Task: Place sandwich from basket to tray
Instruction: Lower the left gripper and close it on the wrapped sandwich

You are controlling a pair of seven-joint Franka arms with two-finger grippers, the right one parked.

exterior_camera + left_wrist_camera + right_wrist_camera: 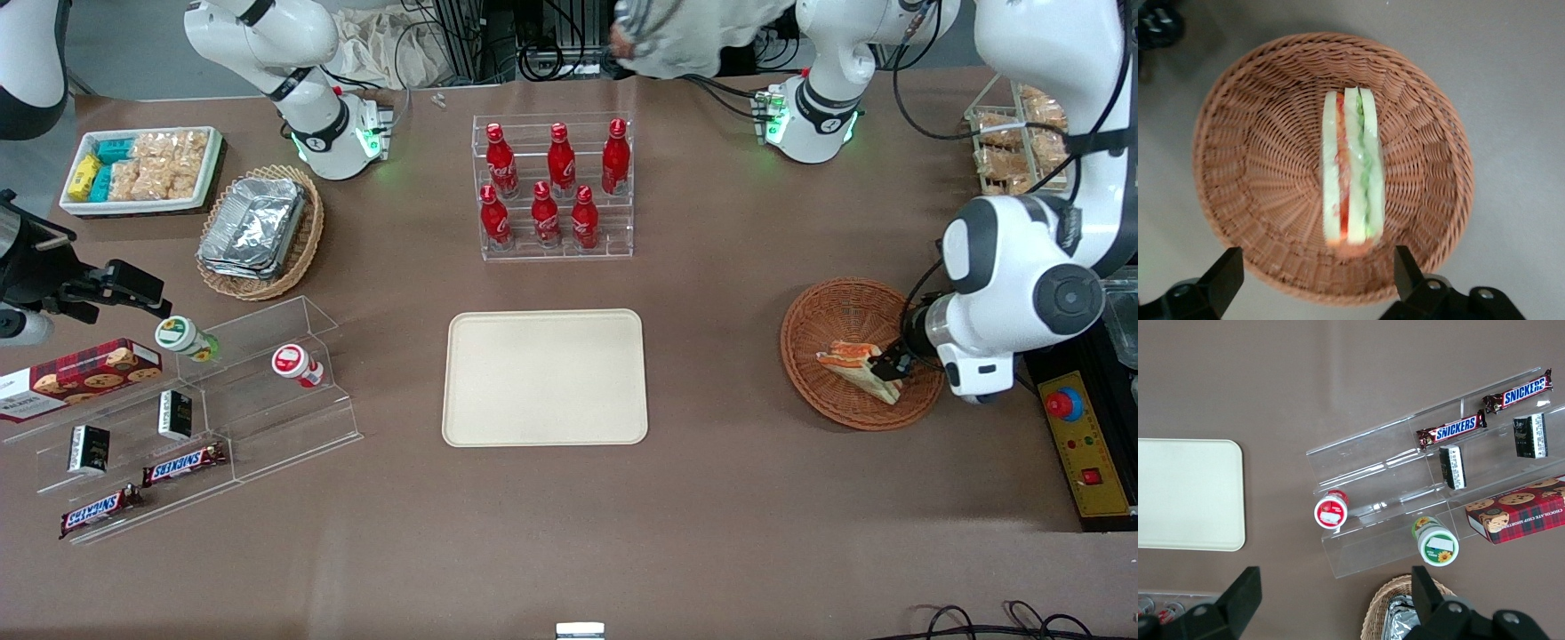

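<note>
Sandwich (1351, 170) lies in the reddish-brown wicker basket (1258, 167), a pale wedge with red, orange and green layers showing along its edge. The gripper (1318, 277) hovers well above it, its fingers (1225, 273) spread wide and touching nothing. In the front view the basket (831, 311) sits toward the working arm's end of the table, well apart from the cream tray (545, 376), which lies bare at the middle. A clear rack of red cola bottles (551, 182) stands farther from the front camera than the tray.
</note>
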